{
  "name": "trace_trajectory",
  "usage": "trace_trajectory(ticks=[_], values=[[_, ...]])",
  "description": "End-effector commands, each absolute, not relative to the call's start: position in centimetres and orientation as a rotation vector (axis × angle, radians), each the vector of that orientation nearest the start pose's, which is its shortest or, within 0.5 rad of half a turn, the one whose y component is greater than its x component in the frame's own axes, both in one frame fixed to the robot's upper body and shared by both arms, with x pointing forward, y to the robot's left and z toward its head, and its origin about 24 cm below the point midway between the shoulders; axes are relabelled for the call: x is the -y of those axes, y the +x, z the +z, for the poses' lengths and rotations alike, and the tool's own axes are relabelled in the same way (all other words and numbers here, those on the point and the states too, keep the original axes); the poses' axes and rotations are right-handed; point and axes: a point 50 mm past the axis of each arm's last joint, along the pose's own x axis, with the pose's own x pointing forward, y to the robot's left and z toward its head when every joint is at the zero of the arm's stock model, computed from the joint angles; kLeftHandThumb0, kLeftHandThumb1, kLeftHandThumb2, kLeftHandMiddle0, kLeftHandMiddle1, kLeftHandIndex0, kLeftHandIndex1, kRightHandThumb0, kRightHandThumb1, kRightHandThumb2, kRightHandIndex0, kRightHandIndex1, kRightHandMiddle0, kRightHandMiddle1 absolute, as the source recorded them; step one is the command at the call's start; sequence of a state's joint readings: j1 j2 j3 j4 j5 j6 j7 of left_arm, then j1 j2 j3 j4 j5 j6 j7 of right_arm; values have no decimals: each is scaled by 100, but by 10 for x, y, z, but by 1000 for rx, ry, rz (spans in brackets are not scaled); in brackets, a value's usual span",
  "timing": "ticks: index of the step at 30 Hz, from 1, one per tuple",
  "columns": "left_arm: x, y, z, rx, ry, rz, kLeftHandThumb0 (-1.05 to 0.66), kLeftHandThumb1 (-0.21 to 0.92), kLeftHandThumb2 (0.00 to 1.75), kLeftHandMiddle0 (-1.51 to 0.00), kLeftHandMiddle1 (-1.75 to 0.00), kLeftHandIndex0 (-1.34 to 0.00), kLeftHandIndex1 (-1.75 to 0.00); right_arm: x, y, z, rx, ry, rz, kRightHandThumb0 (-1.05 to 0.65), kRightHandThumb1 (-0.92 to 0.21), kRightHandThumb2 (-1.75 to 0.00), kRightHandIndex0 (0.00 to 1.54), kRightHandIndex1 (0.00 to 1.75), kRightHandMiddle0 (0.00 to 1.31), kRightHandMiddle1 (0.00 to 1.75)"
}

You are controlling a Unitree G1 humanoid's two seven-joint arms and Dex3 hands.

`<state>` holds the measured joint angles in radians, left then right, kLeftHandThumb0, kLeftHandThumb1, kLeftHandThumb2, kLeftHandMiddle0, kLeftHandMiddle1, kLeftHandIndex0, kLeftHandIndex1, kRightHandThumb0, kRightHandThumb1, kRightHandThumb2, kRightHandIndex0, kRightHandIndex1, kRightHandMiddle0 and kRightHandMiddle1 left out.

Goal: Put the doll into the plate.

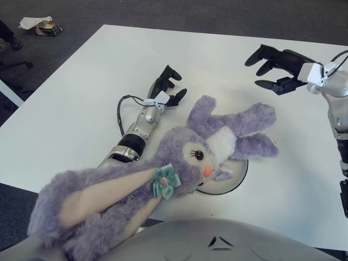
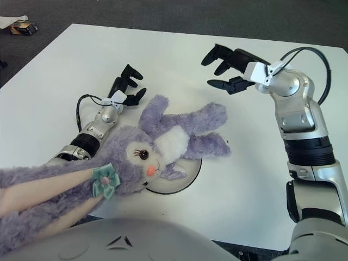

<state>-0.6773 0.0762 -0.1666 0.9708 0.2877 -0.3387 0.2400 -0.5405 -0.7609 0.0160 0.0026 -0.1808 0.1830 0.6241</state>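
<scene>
A purple plush bunny doll with a teal bow lies across the table's near side. Its head and arms cover most of a white plate, while its long ears stretch toward the lower left. My right hand hovers open above and to the right of the doll, holding nothing and clear of it. Over on the left of the doll's head, my left hand shows with its fingers partly closed, forearm running down beside the doll.
The white table spans the view, its far left edge giving way to dark carpet. A small box with crumpled paper lies on the floor at the top left. My torso cover fills the bottom.
</scene>
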Motion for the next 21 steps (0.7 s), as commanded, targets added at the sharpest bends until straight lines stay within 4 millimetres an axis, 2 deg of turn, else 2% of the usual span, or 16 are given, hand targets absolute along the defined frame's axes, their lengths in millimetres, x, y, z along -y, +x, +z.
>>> trace_trajectory(ticks=[1,5,10,15,18,21], values=[[-114,353,37,14,468,-112,-1,68,81,-45,-152,-21,-175,242,327,207,27,-862,328,-54,-85,-83,30,108,0,116],[-119,354,36,1,455,-118,-1,65,86,-47,-156,-19,-175,247,335,204,-8,-747,303,-51,-84,-86,26,107,0,116],[-122,355,35,-15,435,-118,-1,61,96,-47,-166,-16,-175,259,345,206,-70,-564,255,-52,-88,-85,21,105,0,124],[-124,354,34,-17,424,-111,-1,59,100,-48,-169,-16,-175,265,348,206,-95,-515,237,-55,-91,-82,19,104,0,122],[-125,354,33,-20,415,-100,-1,58,101,-48,-170,-16,-175,277,352,201,-123,-491,205,-59,-92,-84,20,103,0,123],[-127,354,33,-27,408,-92,-1,57,102,-50,-168,-17,-175,288,355,193,-152,-467,177,-62,-92,-84,19,101,0,115]])
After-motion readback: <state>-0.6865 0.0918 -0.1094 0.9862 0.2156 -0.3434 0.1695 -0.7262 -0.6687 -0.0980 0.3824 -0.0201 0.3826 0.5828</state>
